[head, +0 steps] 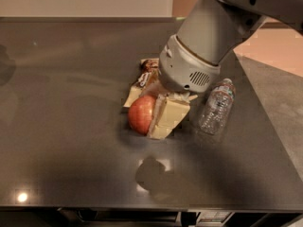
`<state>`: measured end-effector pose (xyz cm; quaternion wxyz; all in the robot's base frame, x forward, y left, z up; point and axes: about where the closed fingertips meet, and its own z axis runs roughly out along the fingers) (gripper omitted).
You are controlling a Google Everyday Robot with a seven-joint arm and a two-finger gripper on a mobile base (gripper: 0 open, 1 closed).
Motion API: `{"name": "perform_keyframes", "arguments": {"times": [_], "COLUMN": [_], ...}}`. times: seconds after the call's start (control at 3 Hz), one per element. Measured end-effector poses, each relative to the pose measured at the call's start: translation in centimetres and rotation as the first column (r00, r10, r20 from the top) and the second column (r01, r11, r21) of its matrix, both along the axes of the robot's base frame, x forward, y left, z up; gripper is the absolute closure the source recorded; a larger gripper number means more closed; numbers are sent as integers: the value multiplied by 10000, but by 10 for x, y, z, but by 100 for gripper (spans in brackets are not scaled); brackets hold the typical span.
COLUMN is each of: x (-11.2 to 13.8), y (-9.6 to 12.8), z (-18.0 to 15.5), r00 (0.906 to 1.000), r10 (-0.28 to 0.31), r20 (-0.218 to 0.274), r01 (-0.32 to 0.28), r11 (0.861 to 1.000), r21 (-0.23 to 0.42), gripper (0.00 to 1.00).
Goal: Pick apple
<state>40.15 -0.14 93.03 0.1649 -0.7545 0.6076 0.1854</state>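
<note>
At frame centre the gripper [146,118] clasps the apple [140,113]; best lift straight up, clear of the bottle [217,107].

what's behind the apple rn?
A brown snack bag pokes out just behind the apple. The wrist covers most of the bag, so its full extent is hidden. The gripper is closed around the apple.

One camera looks steeply down over the desk's [57,126] near edge (facing its far side), fairly close; the hand [150,109] sits mid-frame, clasped on the apple [140,114], its arm [213,27] entering from upper right.
</note>
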Motion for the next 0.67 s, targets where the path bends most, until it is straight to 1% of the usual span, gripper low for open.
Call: {"name": "perform_keyframes", "arguments": {"times": [0.33, 0.67], "x": [-7, -9], "y": [0, 2], "z": [30, 54], "r00": [9980, 9948], "r10": [484, 887], "r20": [-400, -494], "r01": [-456, -829], "r11": [9966, 9905], "r21": [686, 1093], "gripper": [100, 100]}}
